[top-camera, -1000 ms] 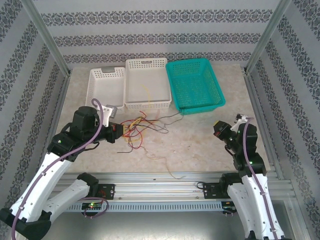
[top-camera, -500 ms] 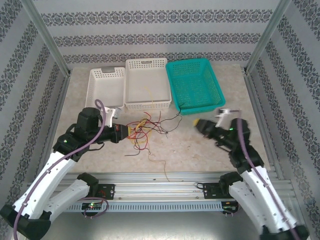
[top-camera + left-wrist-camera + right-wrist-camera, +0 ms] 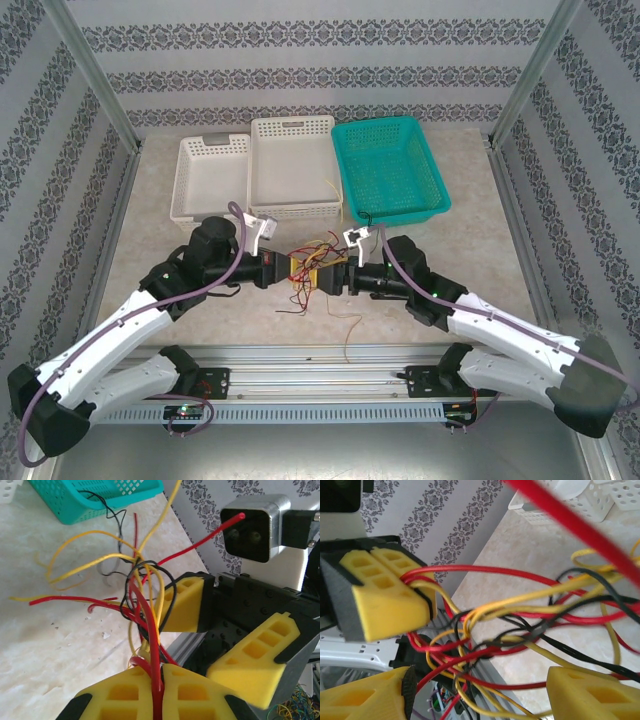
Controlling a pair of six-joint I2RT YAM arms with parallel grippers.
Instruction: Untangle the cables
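Left gripper (image 3: pixel 293 272) is clenched on the cables (image 3: pixel 316 262) at mid-table. Right gripper (image 3: pixel 336 277) stands spread around the knot (nothing gripped). Recommended: close on one strand only, draw apart slowly, and mind the black wire reaching the teal basket (image 3: pixel 441 207).

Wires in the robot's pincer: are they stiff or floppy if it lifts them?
Probably floppy: the wires bend and curl in loops beyond the shut left pincer. Probably light, since thin strands stand up from one pinch. They'd likely snag, not slide free, because red, yellow and black ones cross in a knot.
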